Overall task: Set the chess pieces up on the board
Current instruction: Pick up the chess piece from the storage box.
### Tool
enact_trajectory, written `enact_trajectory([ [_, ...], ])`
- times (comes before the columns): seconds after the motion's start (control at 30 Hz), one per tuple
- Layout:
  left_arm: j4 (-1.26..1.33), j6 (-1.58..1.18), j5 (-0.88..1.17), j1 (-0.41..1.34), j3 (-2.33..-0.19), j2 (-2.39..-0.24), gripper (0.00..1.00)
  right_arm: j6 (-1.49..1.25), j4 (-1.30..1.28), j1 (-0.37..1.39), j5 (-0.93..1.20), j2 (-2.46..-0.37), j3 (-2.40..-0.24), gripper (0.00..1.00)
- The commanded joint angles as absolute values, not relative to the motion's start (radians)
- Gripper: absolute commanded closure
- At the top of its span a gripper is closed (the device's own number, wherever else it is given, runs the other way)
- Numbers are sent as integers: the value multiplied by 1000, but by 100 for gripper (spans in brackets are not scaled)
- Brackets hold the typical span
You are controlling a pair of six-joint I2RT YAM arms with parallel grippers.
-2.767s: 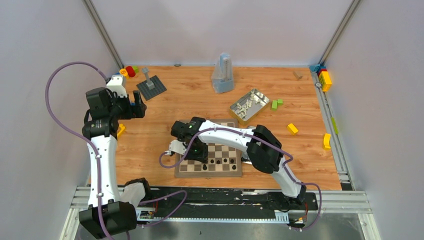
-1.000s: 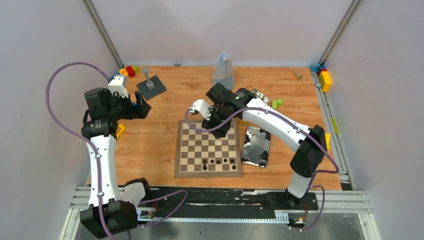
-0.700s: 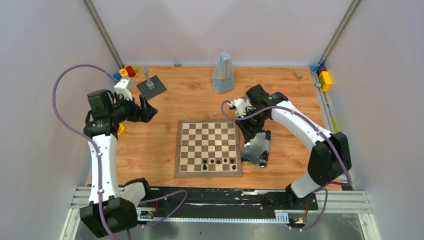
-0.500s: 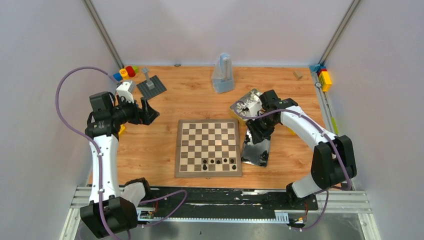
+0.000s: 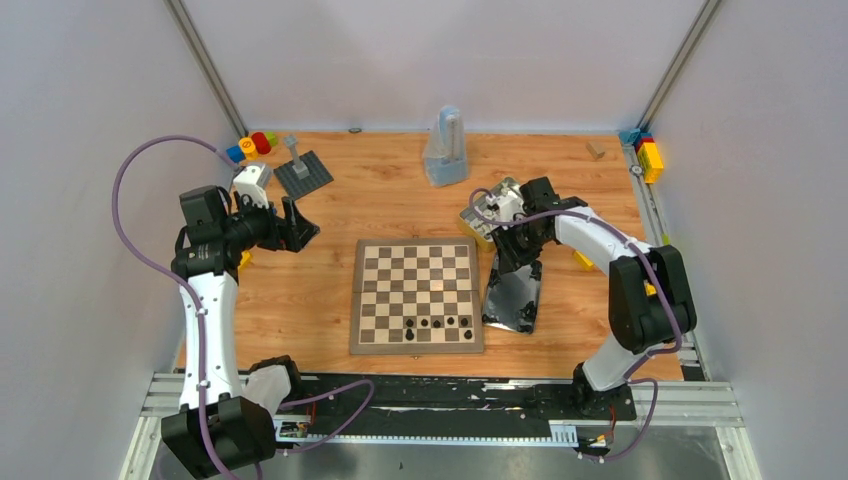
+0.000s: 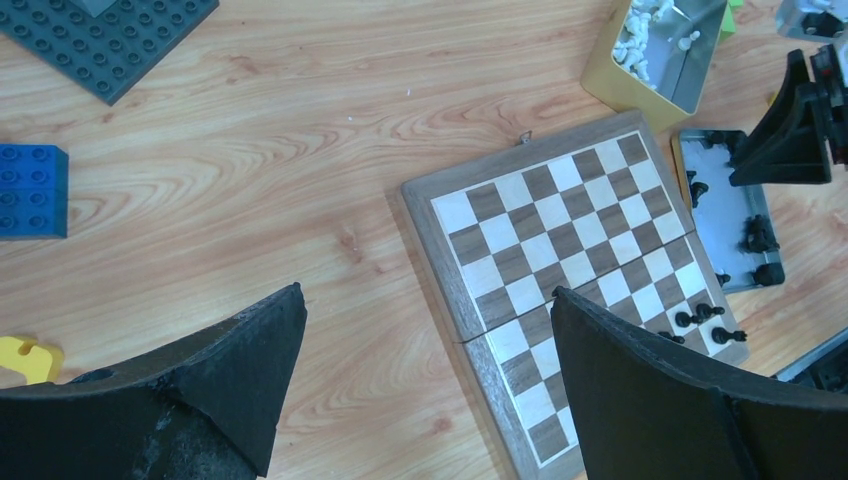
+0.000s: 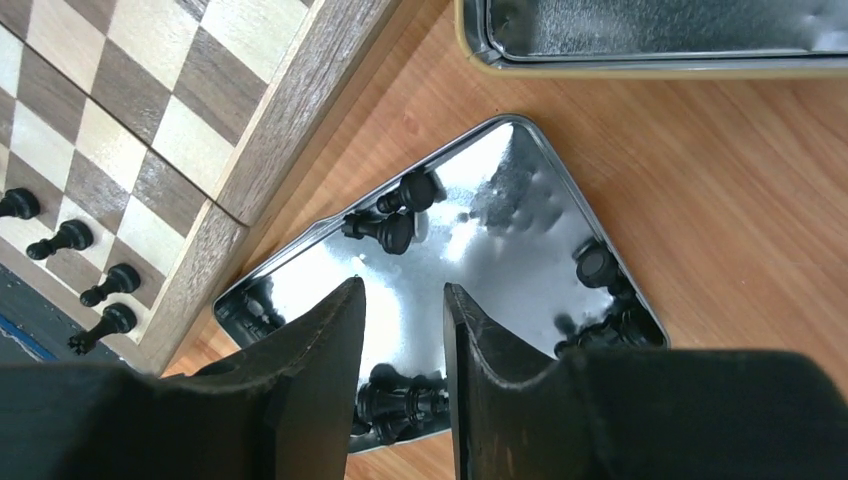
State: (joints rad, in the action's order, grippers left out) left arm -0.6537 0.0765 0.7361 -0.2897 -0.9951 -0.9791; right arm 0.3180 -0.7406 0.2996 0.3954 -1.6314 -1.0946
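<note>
The board (image 5: 417, 296) lies mid-table; it also shows in the left wrist view (image 6: 570, 270) and in the right wrist view (image 7: 270, 130). Several black chess pieces (image 5: 437, 323) stand in its near row. More black pieces (image 7: 395, 225) lie in a shiny flat tin (image 5: 513, 298) to the board's right. White pieces (image 6: 650, 25) fill a second tin (image 5: 490, 205) behind it. My right gripper (image 7: 403, 288) hovers over the flat tin, jaws narrowly open and empty. My left gripper (image 6: 428, 295) is wide open and empty, high above the wood left of the board.
A dark grey studded plate (image 5: 303, 173) with a post sits at the back left, with coloured blocks (image 5: 250, 145) near it. A clear bag (image 5: 445, 150) stands at the back centre. Green and yellow blocks (image 5: 585, 258) lie at the right. A blue brick (image 6: 30, 190) lies under my left arm.
My right arm swung from over the board's left side across to the right and now hangs over the flat tin. My left gripper edged slightly right.
</note>
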Motion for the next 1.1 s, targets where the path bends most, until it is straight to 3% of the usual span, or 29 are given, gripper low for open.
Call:
enact_trajectory([
  [0.0,-616,85,756,-298,-991,-963,0,320,-683,298,421,-1680,-1118,65],
  [0.63,-614,98,747,-298,-984,-959,0,336,-690,299,492,-1792,-1159,66],
  [1.07,-616,101,747,-298,-987,-960,0,352,-713,299,493,-1804,-1163,85],
])
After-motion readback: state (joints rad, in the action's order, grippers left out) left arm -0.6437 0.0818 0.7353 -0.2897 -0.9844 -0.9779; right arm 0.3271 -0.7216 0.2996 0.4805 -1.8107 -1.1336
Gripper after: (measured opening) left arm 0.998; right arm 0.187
